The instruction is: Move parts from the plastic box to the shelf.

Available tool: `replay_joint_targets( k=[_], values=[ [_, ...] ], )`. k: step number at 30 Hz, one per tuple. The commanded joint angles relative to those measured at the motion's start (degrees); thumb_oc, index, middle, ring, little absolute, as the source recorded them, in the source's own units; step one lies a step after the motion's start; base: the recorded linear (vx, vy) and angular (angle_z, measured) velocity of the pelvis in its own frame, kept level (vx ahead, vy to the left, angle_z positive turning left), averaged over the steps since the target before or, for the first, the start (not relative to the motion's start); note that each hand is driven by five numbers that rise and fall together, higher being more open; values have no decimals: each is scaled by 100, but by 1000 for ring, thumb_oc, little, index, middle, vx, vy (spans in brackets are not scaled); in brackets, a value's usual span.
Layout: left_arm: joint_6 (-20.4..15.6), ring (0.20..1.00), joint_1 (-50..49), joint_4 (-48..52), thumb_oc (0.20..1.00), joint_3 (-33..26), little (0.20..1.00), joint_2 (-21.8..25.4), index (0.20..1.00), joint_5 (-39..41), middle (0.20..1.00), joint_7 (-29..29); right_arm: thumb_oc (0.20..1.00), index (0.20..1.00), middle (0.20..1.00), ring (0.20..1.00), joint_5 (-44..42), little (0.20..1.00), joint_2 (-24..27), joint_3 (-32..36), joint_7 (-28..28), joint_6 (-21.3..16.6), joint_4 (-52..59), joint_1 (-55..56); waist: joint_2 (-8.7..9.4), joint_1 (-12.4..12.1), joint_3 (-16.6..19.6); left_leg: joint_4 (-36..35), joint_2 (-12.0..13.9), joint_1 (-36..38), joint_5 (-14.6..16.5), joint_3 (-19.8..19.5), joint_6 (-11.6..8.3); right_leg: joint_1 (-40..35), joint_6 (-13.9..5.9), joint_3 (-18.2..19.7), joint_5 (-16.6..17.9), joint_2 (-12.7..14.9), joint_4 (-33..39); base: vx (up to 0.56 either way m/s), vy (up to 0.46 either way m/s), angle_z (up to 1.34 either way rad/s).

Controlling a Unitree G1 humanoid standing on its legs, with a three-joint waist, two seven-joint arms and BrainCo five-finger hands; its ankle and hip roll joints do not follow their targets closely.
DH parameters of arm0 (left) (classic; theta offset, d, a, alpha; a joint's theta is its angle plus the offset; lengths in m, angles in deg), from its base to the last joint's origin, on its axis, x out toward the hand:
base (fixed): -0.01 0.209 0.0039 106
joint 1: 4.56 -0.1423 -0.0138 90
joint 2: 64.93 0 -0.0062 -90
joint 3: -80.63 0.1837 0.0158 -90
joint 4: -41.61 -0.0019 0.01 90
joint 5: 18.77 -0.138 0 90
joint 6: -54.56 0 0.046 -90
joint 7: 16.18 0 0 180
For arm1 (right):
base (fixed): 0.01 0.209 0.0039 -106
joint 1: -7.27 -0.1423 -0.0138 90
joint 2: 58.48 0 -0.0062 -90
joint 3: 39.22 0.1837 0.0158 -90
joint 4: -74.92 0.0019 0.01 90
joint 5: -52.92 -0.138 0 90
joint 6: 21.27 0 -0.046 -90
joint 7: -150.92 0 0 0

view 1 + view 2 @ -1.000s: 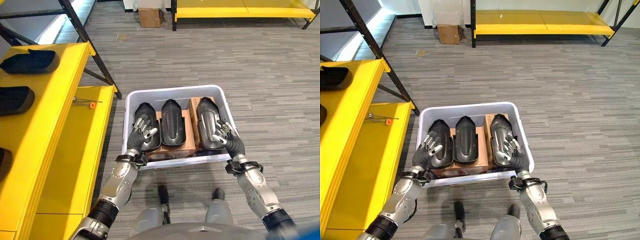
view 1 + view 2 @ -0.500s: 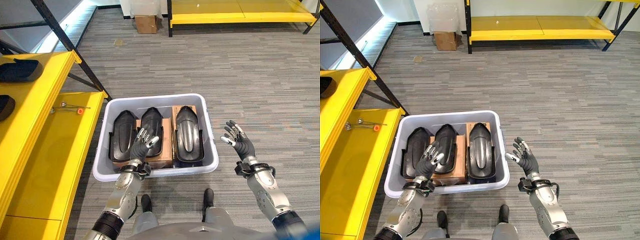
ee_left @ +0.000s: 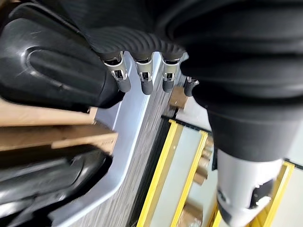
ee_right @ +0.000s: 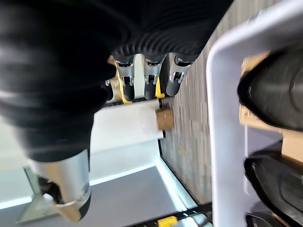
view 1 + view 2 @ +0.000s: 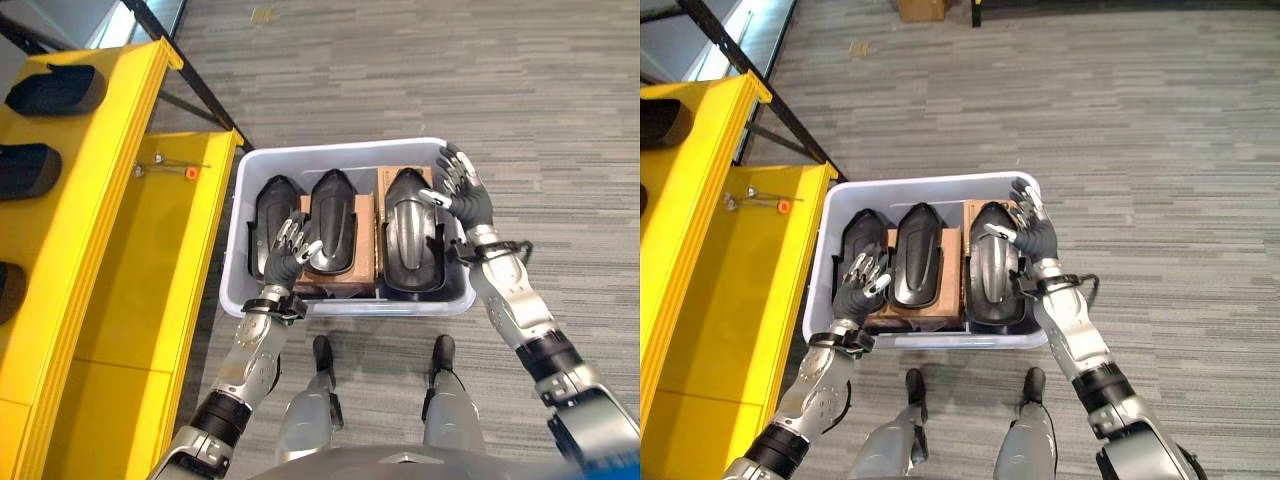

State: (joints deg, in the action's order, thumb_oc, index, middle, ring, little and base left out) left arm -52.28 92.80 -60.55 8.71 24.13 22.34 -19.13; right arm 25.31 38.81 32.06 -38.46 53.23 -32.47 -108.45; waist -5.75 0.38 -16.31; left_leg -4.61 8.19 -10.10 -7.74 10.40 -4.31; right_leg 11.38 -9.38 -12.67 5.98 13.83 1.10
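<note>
A pale plastic box on the floor holds three black moulded parts side by side on cardboard: left, middle and right. My left hand hovers open over the near end of the left part, close to the box's front wall. Its straight fingers show above the black part in the left wrist view. My right hand is open over the box's far right corner, beside the right part's far end. Its fingers reach past the box rim.
A yellow shelf stands along the left. Its upper level carries black parts. Its lower level has small tools. Grey carpet floor lies open beyond and to the right of the box.
The camera has shifted. My right hand has come from the floor side right of the box to over its far right corner. My left hand stays near the box's front left.
</note>
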Motion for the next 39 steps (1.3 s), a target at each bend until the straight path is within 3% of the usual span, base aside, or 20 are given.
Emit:
replay_joint_targets(
  k=[1, 15, 22, 39],
  values=[
    [-483, 1000, 346, 401, 1000, -2, 1000, 255, 1000, 32, 1000, -152, 1000, 1000, 1000, 1000, 385, 1000, -180, -157, -484, -316, -322, -585, 319, -91, -108, 507, 264, 160, 484, 3, -287, 56, 35, 74, -213, 433, -626, -39, 27, 16],
    [-531, 1000, 684, 496, 1000, 543, 1000, 356, 1000, 103, 1000, -204, 1000, 1000, 1000, 1000, 243, 1000, -99, -122, -992, -231, -2145, -1847, 40, -369, -489, 484, 71, -160, 413, -48, -258, 279, 8, 90, -10, 566, -422, -17, 15, 3],
    [-500, 1000, 763, 438, 1000, 787, 1000, 380, 1000, 174, 1000, -115, 1000, 1000, 1000, 1000, -58, 1000, -150, -355, -707, -35, -3422, -2237, -78, -472, -596, 454, 18, -229, 383, -41, -260, 373, -3, 115, 34, 616, -408, -5, 4, 0],
    [-510, 1000, 963, 350, 1000, 1055, 1000, 230, 1000, 154, 1000, -120, 1000, 1000, 1000, 1000, 541, 1000, -813, -1115, -331, 300, -4373, -2168, -251, -658, -867, 537, -38, -528, 340, -150, -265, 547, -25, 39, 72, 652, -417, -4, 1, 1]
  ],
)
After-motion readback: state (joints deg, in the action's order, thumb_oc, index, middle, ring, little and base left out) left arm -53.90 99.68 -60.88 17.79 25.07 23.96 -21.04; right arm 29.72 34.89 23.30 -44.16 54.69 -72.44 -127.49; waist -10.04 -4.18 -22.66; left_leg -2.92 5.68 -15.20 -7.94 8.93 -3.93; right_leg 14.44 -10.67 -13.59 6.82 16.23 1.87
